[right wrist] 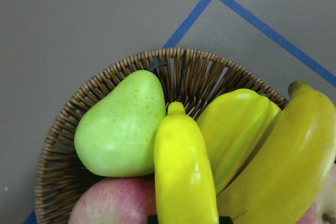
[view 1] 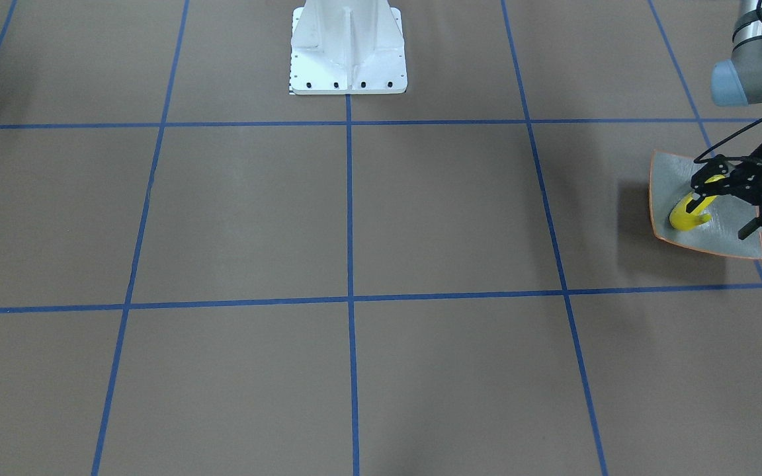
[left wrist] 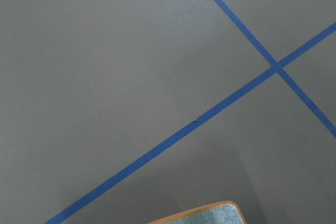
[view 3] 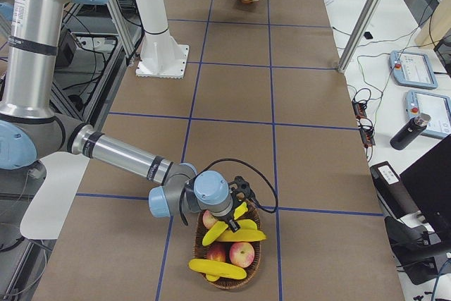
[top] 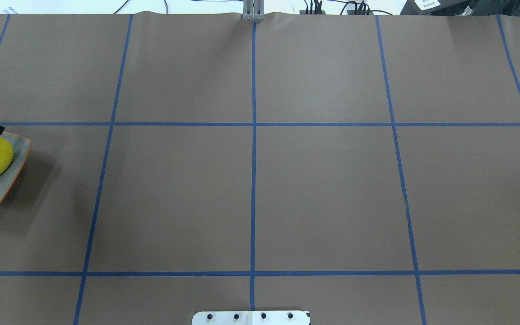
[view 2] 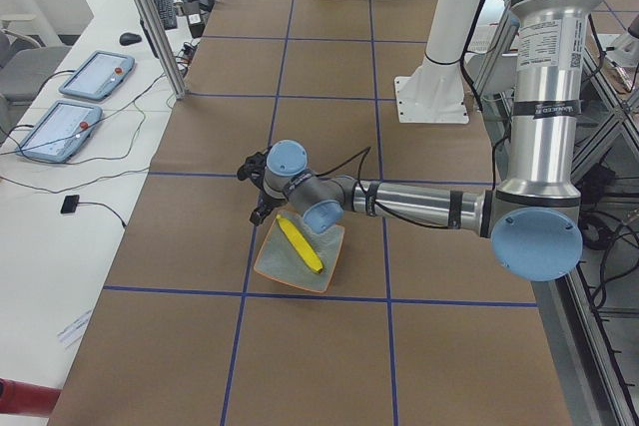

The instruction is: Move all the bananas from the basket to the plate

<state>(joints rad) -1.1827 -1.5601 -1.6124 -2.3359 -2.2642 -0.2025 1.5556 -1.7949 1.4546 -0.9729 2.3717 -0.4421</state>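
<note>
- Our left gripper [view 1: 719, 213] hangs low over the square grey dish with the thin orange rim [view 1: 671, 177]. Its black fingers are spread apart and grip nothing.
- One bright yellow curved banana [view 1: 684, 218] lies in that dish, free of the fingers. From overhead we see it curving along the side of the dish nearer the table's middle.
- The dish sits at our left end of the brown paper-covered table [view 1: 421, 218], which is crossed by blue tape lines [view 1: 349, 198].
- Well apart, at the opposite end, our right gripper [view 3: 227, 211] is down in the round woven wicker basket [right wrist: 210, 74].
- In the right wrist view, dark finger edges press against both sides of a glossy yellow banana [right wrist: 184, 166], so we read this gripper as pinching it. In the right-side view that banana is tilted over the other fruit.
- Two more bananas are in the basket: a large yellow banana [right wrist: 283, 156] along one side, and a flat-lying yellow banana [view 3: 215, 268] at the rim nearest the side camera.
- Around them sit a pale green pear [right wrist: 118, 129], a ridged greenish-yellow fruit [right wrist: 236, 124] and red apples [right wrist: 115, 203].
</note>
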